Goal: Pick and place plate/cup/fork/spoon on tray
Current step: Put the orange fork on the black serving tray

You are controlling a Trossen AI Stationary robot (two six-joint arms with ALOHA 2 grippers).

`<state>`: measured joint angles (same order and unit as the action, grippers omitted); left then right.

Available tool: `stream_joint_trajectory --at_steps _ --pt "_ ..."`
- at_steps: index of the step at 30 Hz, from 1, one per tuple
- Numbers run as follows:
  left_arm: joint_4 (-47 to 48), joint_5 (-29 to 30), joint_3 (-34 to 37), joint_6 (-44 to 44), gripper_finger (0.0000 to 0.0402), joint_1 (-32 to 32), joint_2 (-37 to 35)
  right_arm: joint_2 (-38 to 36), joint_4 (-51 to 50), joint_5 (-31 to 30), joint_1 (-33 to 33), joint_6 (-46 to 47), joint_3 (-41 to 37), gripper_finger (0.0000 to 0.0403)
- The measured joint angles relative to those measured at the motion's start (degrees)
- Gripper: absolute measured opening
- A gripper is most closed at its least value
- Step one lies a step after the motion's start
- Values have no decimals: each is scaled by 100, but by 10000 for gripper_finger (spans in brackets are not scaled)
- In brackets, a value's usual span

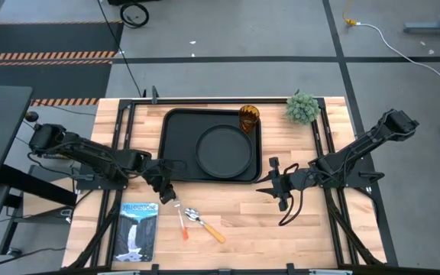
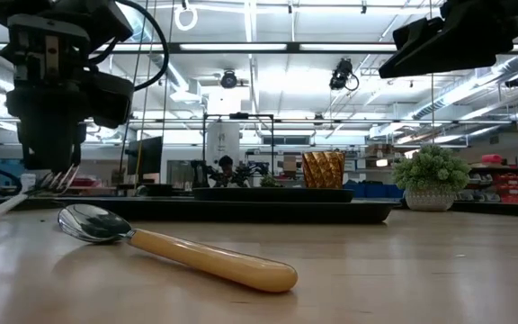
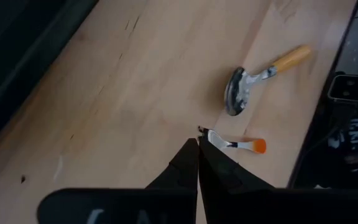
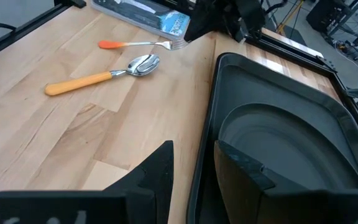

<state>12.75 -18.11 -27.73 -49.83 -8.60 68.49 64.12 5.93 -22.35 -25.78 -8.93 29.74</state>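
- High view: the tray [image 1: 178,145] lies at the far middle of the desk [image 1: 243,221]. The plate [image 1: 224,149] sits inside its right half and the cup [image 1: 250,118] stands in its far right corner. The spoon [image 1: 205,224] lies on the bare wood near the front edge, well apart from the tray. The left gripper [image 1: 168,196] holds the fork by its tines; the right gripper [image 1: 270,183] waits beside the tray's right front corner. A small potted plant [image 1: 302,108] and a booklet [image 1: 138,230] are also on the desk.
- Low view: the spoon [image 2: 174,248] lies flat in front, bowl to the left; the left gripper [image 2: 54,153] grips the fork tines [image 2: 57,182]. The cup [image 2: 323,169] stands upright on the tray [image 2: 268,209].
- Left wrist view: the jaws look closed on the fork's tines; the spoon [image 3: 261,78] lies beyond.
- Right wrist view: the jaws stand narrowly parted, holding nothing, beside the tray's rim [image 4: 207,124].
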Motion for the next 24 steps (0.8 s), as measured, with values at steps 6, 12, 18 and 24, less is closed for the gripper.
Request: stream_joint_trajectory --at_steps 6,12,18,24 --pt "391 -59 -1 75 6 171 -324 0 0 0 -2 -2 0 123" --pt "657 -89 -2 96 6 289 -701 0 -1 0 0 -3 0 123" --pt "878 -127 -2 172 6 531 -1114 0 7 0 -1 -24 0 123" --pt "993 -171 -2 425 6 996 -1318 0 57 0 0 -76 2 123"
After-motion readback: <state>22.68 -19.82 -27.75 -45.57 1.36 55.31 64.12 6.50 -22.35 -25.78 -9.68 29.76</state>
